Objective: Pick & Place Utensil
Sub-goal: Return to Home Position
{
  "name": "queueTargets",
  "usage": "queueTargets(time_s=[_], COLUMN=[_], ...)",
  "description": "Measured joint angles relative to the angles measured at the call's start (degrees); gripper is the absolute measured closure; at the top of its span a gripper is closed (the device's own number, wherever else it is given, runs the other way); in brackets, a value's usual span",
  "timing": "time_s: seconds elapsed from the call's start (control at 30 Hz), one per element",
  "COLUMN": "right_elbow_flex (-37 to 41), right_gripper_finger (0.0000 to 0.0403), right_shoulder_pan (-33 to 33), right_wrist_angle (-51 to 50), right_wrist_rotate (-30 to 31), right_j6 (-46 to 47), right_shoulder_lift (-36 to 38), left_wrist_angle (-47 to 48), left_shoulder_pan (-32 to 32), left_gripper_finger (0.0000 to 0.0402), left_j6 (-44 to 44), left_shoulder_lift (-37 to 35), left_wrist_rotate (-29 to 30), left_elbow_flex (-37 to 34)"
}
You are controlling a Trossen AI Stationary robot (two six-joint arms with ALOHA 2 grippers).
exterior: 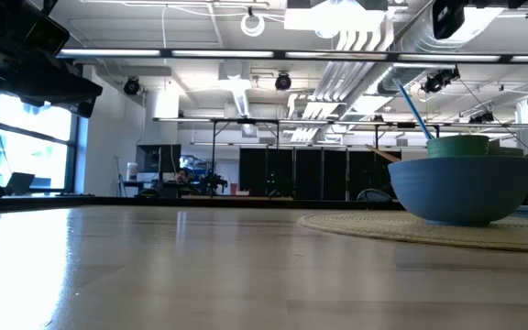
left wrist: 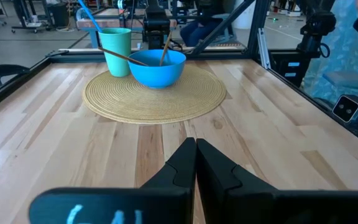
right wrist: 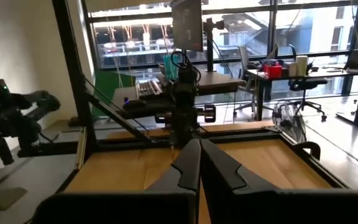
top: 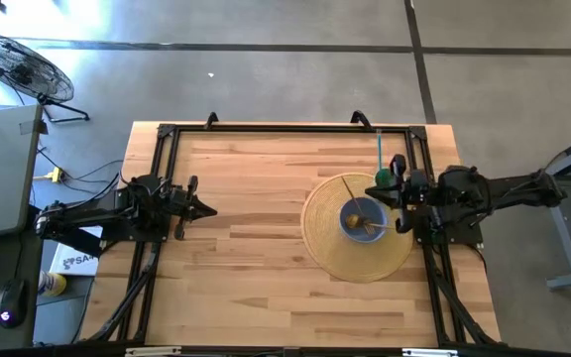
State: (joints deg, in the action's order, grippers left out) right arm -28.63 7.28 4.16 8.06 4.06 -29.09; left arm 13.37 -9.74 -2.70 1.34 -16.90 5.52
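Note:
A blue bowl [top: 362, 218] [left wrist: 157, 67] stands on a round woven mat [top: 330, 248] [left wrist: 154, 99] on the right half of the table. Two wooden utensils [left wrist: 165, 47] lean inside the bowl, their handles over its rim. A green cup [top: 383, 178] [left wrist: 115, 51] with a blue straw [top: 379, 149] stands just beyond the bowl. My right gripper [top: 390, 195] [right wrist: 199, 155] is shut and hovers over the mat's right edge, beside the bowl and cup. My left gripper [top: 206, 209] [left wrist: 196, 155] is shut above bare wood on the table's left, pointing at the bowl.
A black frame [top: 295, 129] runs around the tabletop, with posts on the right side [left wrist: 260, 43]. Bare wood [top: 256, 248] lies between the left gripper and the mat. In the low view the bowl [exterior: 461, 188] and cup [exterior: 456, 145] stand at the right.

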Motion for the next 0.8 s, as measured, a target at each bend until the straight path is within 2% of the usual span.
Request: queueTargets(time_s=[0.13,0.33,0.43,0.53,0.8], right_elbow_flex=[4.5,16.1,20.4,21.7,21.8], right_gripper_finger=[0.0395,0.0399,0.0402,0.0399,0.0401], right_shoulder_pan=[0.0,0.0,0.0,0.0,0.0], right_wrist_angle=[3.0,18.5,22.2,21.6,11.0], right_wrist_rotate=[-0.6,-2.7,-2.7,-2.7,-2.9], right_j6=[0.1,0.6,0.4,0.2,-1.2], right_shoulder_lift=[1.3,1.9,2.9,6.0,18.8], left_wrist_angle=[0.0,0.0,0.0,0.0,0.0], left_shoulder_pan=[0.0,0.0,0.0,0.0,0.0], left_gripper_finger=[0.0392,0.0392,0.0392,0.0392,0.0392], left_j6=[0.0,0.0,0.0,0.0,0.0], left_shoulder_lift=[0.0,0.0,0.0,0.0,0.0], left_wrist_rotate=[0.0,0.0,0.0,0.0,0.0], left_elbow_flex=[0.0,0.0,0.0,0.0,0.0])
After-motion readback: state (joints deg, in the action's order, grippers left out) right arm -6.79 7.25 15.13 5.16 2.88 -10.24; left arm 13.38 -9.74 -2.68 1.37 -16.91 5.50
